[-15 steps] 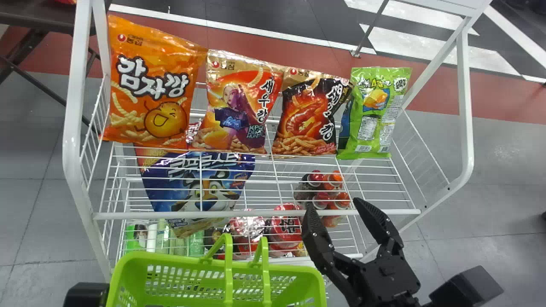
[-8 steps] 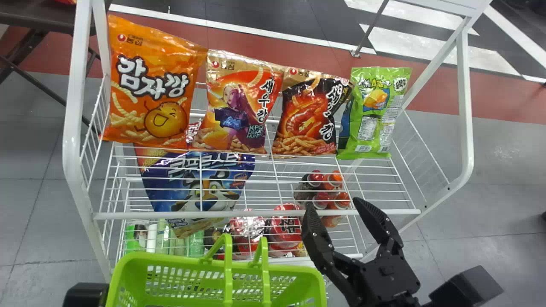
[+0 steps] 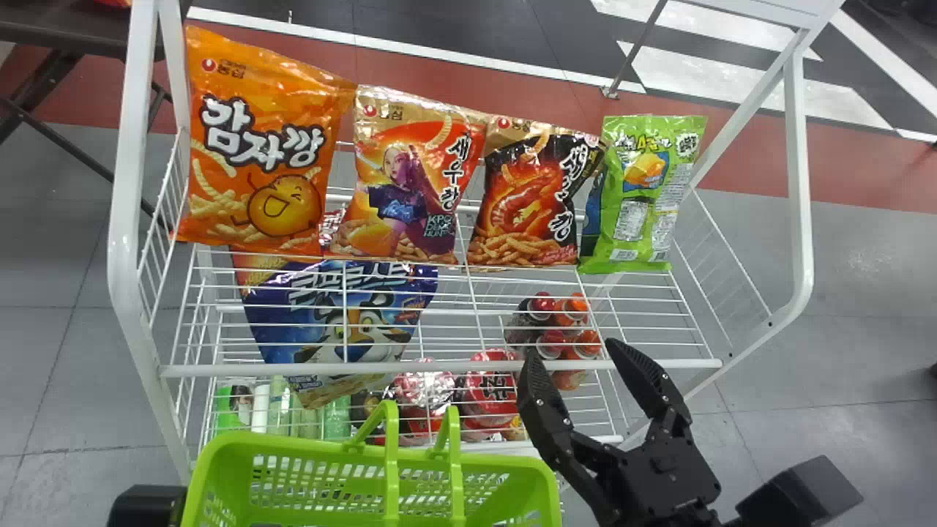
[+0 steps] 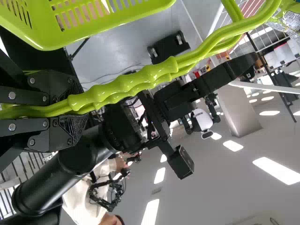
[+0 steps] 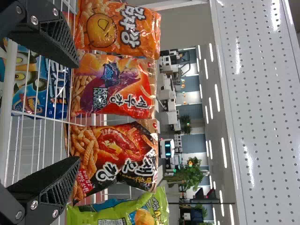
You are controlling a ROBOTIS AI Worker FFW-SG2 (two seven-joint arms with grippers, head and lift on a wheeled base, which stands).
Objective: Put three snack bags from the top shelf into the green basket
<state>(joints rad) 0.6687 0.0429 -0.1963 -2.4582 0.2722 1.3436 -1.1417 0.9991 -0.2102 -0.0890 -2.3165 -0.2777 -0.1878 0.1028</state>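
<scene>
Along the back of the top shelf (image 3: 307,368) stand an orange bag (image 3: 256,146), a red-and-gold bag (image 3: 410,190), a black-and-red bag (image 3: 531,197) and a green bag (image 3: 648,194). My right gripper (image 3: 571,351) is open and holds nothing at the shelf's front rail, right of the basket. From its wrist, the right gripper (image 5: 77,112) faces the red-and-gold bag (image 5: 115,86) and the black-and-red bag (image 5: 115,152). A black part of my left gripper's arm (image 3: 146,505) is beside the green basket (image 3: 366,457); the left gripper (image 4: 75,108) is shut on the basket handles (image 4: 126,86).
White side frames (image 3: 124,219) bound the shelf left and right. Below the top wires are a blue cereal bag (image 3: 344,322), bottles (image 3: 560,322) and red packs (image 3: 490,395). A perforated white panel (image 5: 258,103) shows in the right wrist view.
</scene>
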